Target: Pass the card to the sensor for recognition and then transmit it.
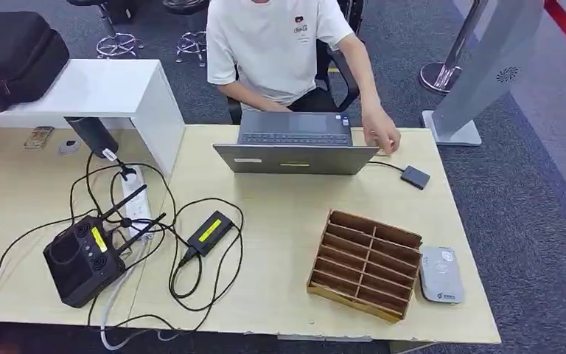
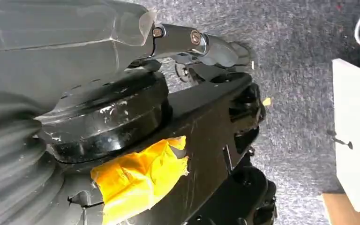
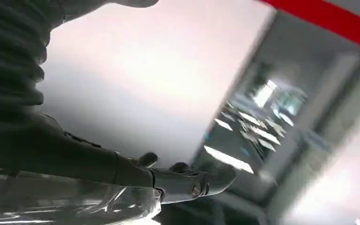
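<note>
Although a card lies at the far left under the white shelf, the wooden slotted rack (image 1: pixel 366 264) lies at about four o'clock on the desk (image 1: pixel 280 295), the grey sensor (image 1: pixel 441 274) just beside it at three o'clock, so the right hand (image 3: pixel 178 180) seems nearer. It holds nothing, fingers extended; the left hand is open and empty too.

No wording can be read with certainty. The person's white T-shirt (image 1: pixel 273 37) carries a small red-and-dark chest emblem, too small to make out. The white card reader (image 1: pixel 441 274) bears a tiny dark logo, and yellow labels sit on the black radio unit (image 1: pixel 82 259) and power adapter (image 1: pixel 210 232), all illegible.
</note>
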You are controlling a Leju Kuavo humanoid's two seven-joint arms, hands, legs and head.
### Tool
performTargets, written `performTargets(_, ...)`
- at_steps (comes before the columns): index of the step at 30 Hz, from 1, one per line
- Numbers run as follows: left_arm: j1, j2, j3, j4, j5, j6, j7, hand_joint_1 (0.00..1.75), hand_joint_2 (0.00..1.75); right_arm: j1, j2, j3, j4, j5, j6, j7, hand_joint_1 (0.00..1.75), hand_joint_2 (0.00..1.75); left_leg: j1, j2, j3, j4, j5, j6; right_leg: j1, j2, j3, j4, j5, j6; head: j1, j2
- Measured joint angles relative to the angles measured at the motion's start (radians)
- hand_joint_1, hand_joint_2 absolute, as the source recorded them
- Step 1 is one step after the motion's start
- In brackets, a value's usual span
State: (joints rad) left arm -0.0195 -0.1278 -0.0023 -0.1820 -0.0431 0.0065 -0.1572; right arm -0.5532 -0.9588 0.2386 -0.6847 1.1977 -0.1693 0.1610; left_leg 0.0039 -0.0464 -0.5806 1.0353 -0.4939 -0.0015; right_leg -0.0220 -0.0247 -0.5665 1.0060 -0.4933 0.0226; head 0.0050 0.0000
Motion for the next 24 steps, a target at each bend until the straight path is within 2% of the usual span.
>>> performTargets(4,0.003,-0.001,0.008,0.000,-0.005,0.003,0.019,0.00,1.75,0.250,-0.090,-0.202,0.021,0.001,0.002,0.003,0.00,1.75,-0.001,0.006,0.002,-0.001,-0.004,0.003,-0.001,0.007,-0.001,0.000,-0.001,-0.001,0.000,0.000)
performTargets(7,0.003,-0.001,0.011,0.000,-0.010,0.003,0.027,0.00,1.75,0.392,-0.096,-0.353,0.041,0.063,0.017,0.017,0.00,1.75,-0.001,0.011,0.004,-0.001,-0.005,0.002,-0.001,0.011,-0.001,0.000,-0.001,-0.001,-0.001,0.000)
performTargets(10,0.002,-0.002,0.015,0.000,-0.014,0.003,0.030,0.00,1.75,0.485,-0.093,-0.468,0.077,0.115,0.022,0.021,0.00,1.75,-0.002,0.012,0.005,-0.001,-0.005,0.002,-0.002,0.013,-0.001,0.000,-0.001,-0.001,-0.001,0.000)
performTargets(17,0.000,-0.003,0.016,0.000,-0.024,0.003,0.033,0.00,1.75,0.566,-0.032,-0.646,0.202,0.223,0.028,0.043,0.00,1.75,-0.002,0.016,0.007,-0.001,-0.005,0.002,-0.001,0.017,-0.001,0.000,-0.001,-0.001,-0.001,0.000)
performTargets(24,-0.001,-0.004,0.016,0.000,-0.028,0.003,0.039,0.00,1.75,0.586,0.070,-0.748,0.341,0.280,-0.011,0.060,0.00,1.75,-0.002,0.019,0.008,-0.002,-0.005,0.002,-0.002,0.020,-0.001,0.000,-0.001,-0.001,-0.001,0.000)
